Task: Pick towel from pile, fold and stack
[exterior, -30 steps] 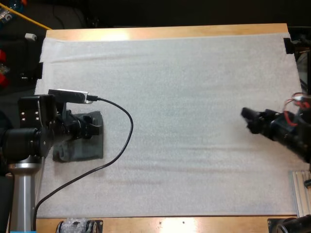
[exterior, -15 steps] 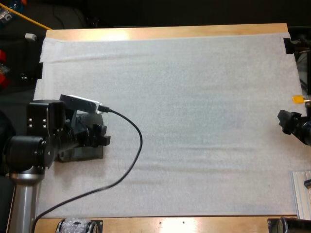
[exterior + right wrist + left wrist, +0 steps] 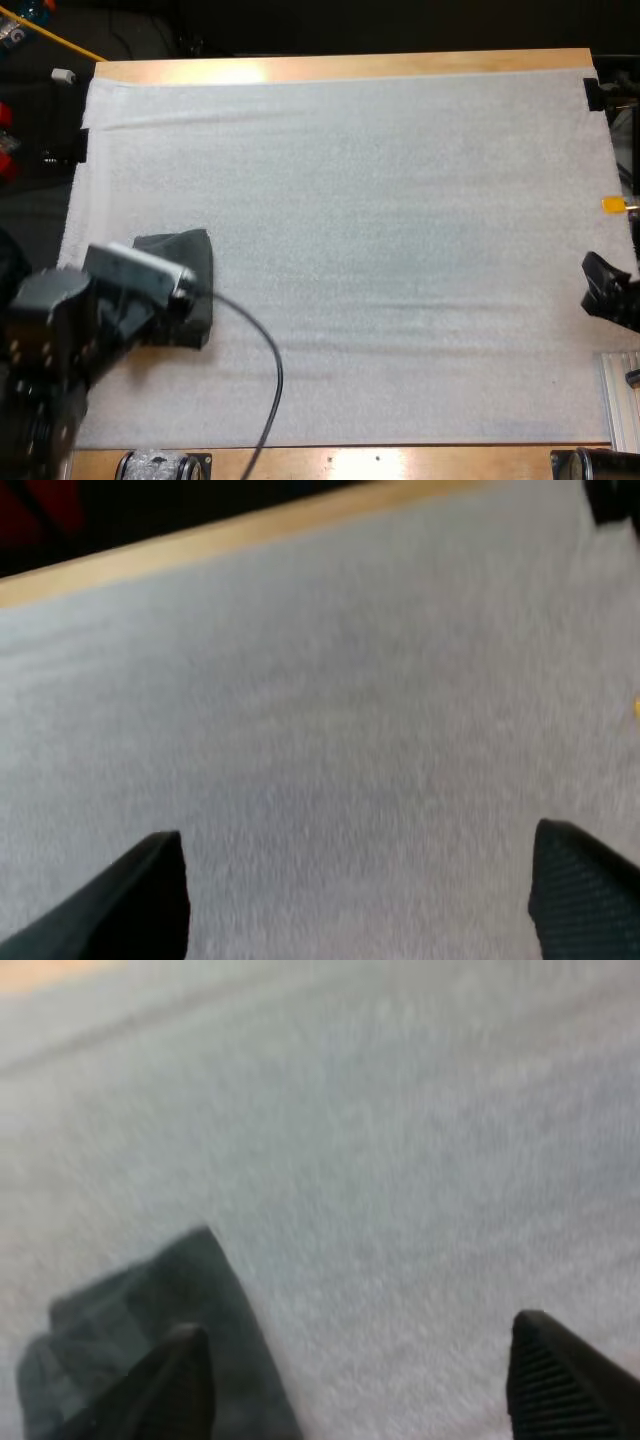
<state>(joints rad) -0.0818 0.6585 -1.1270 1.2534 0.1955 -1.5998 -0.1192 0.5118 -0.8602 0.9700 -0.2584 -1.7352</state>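
Observation:
A folded dark grey-green towel (image 3: 192, 258) lies flat on the white mat (image 3: 400, 200) at the left side. In the left wrist view the towel (image 3: 150, 1300) lies by one finger (image 3: 180, 1385), and my left gripper (image 3: 365, 1385) is open with part of the towel and bare mat between its fingers. In the high view my left arm (image 3: 60, 340) covers the towel's near left part. My right gripper (image 3: 355, 900) is open over bare mat, its fingers wide apart. It sits at the mat's right edge (image 3: 607, 290), far from the towel.
A wooden table border (image 3: 340, 68) runs along the far side of the mat. A metal rail (image 3: 620, 395) lies at the near right corner. A black cable (image 3: 265, 350) trails over the mat from my left arm.
My left arm has drawn back toward the near left corner, and the folded towel stays on the mat. My right arm has withdrawn from mid-right to the right edge.

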